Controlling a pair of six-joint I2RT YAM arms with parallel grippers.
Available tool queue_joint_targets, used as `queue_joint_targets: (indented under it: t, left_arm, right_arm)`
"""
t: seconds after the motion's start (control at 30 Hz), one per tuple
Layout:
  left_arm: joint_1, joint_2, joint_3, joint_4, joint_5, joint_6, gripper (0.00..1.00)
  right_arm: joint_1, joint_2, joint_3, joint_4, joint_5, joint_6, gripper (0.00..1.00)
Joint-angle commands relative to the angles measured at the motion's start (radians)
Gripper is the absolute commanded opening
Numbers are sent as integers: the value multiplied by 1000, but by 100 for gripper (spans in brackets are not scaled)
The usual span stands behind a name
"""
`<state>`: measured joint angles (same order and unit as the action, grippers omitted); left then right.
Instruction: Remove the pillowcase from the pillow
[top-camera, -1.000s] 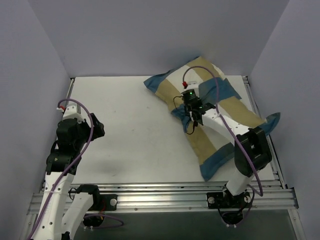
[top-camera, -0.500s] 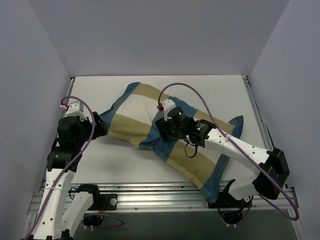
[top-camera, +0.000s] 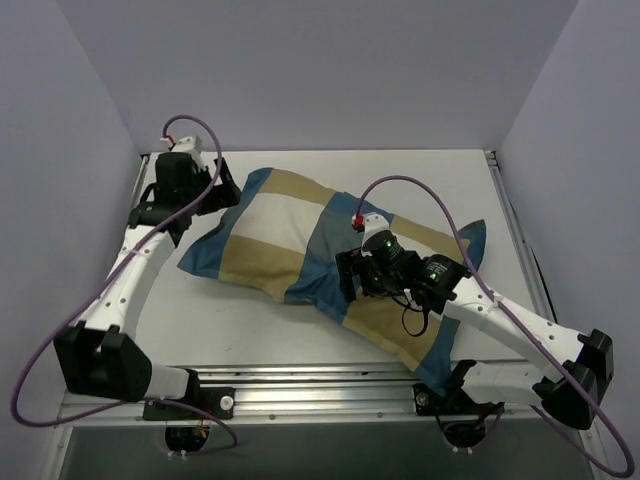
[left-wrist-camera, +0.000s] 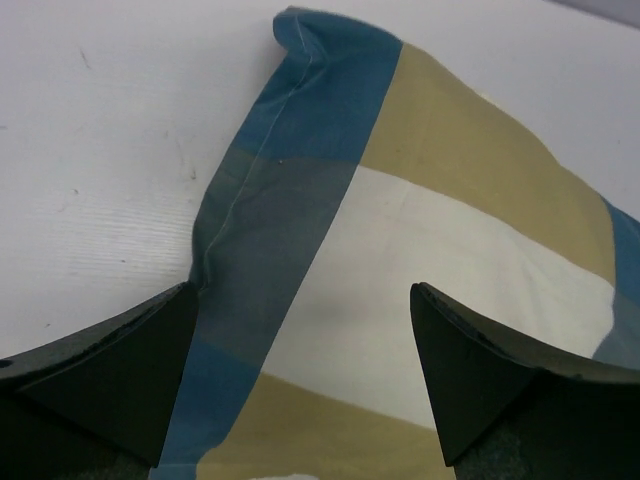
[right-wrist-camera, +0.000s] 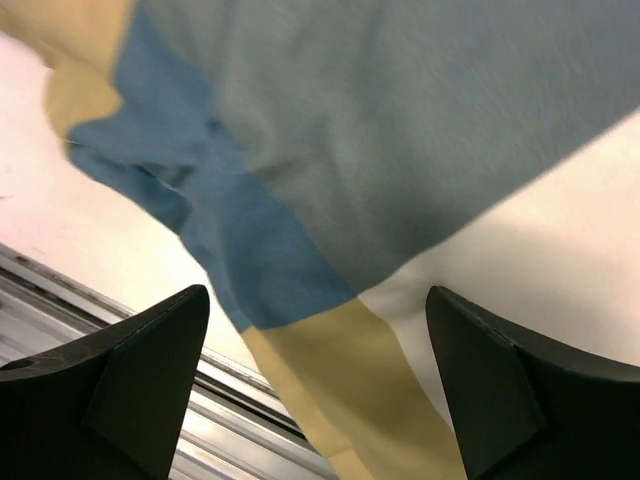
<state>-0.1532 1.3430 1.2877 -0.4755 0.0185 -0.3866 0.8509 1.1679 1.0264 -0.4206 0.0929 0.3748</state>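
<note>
The pillowcase (top-camera: 290, 235), in blue, tan and cream blocks, lies slantwise across the table from back left to front right. It looks plump; the pillow is hidden inside it. My left gripper (top-camera: 225, 195) stands open at its back-left corner, and in the left wrist view the cover (left-wrist-camera: 450, 180) lies between and beyond the open left gripper (left-wrist-camera: 302, 300). My right gripper (top-camera: 348, 288) hovers open over the cover's front middle. The right wrist view shows blue and tan cloth (right-wrist-camera: 400, 120) just under the open right gripper (right-wrist-camera: 318, 300), with nothing held.
The white table (top-camera: 400, 180) is walled in by pale panels at the back and both sides. An aluminium rail (top-camera: 320, 385) runs along the near edge, also showing in the right wrist view as the rail (right-wrist-camera: 240, 400). The cover's front-right corner (top-camera: 435, 365) reaches that rail.
The covered pillow was dragged from the back right toward the left and middle. My right gripper opened and let it go. The left arm swung to the back-left corner of the cover.
</note>
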Motion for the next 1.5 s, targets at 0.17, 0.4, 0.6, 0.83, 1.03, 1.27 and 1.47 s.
queue_joint_targets:
  t: [0.17,0.4,0.6,0.83,1.03,1.27,1.47]
  left_arm:
    - [-94,153,-147,18,-48,-234,87]
    - [-134,-141,-510,34,-19,-314,82]
    - [-380,-468,-571,-155,-44,-420,81]
    - [-552,-676,-458,-272,-149,-431,85]
    - [-548,-462,-236,-270,-348,-213,97]
    - [-383,-73,77,-119,-297,15,94]
    - [-261,214,241,-77,-166,66,94]
  right_arm:
    - [-266,-2,-186,141,-68,67,88]
    - [-446,252,-89,344,-195,7,88]
    - [-486,430,175,384,-216,-33,88]
    - [-495,331,166,411,-217,9,92]
    - [-535,81,-80,471,-186,157,100]
    - [-569,-155,-325,537,-160,323,100]
    - [-585,-151,-497,741,-245,453,100]
